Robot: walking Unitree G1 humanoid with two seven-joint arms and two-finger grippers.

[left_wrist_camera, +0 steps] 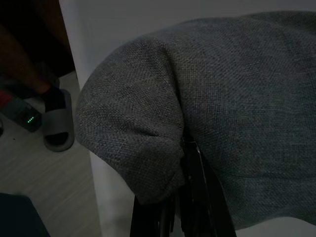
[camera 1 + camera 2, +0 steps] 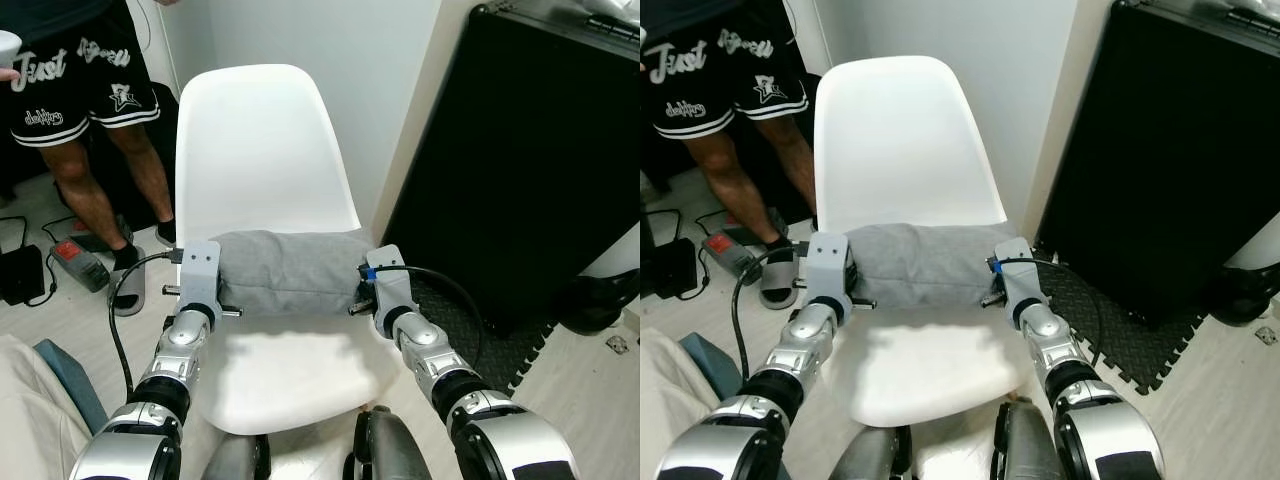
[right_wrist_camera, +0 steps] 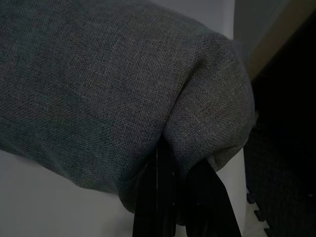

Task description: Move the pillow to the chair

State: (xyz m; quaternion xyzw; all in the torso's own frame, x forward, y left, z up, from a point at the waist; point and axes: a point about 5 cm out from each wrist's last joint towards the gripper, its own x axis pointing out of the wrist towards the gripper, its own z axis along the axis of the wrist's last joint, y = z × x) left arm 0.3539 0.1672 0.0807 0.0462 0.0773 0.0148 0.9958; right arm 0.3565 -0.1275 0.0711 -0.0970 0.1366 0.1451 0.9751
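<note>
Head-camera centre: grey pillow (image 2: 290, 272) lies across the white chair (image 2: 262, 150), at the back of its seat, left gripper (image 2: 222, 300) and right gripper (image 2: 358, 296) at either end (a person's legs (image 2: 95, 190) stand upper left). Left wrist view: black fingers (image 1: 190, 197) pinch the pillow's corner. Right wrist view, lower centre: black fingers (image 3: 163, 197) clamp a fold of its fabric.

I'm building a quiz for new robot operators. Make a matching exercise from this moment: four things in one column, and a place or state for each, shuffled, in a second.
1. pillow
2. chair
3. left gripper
4. person

A. white, under the pillow
B. grey, held at both ends
C. fingers pinching the pillow's end
D. standing left of the chair

Pairs: 1-B, 2-A, 3-C, 4-D
</note>
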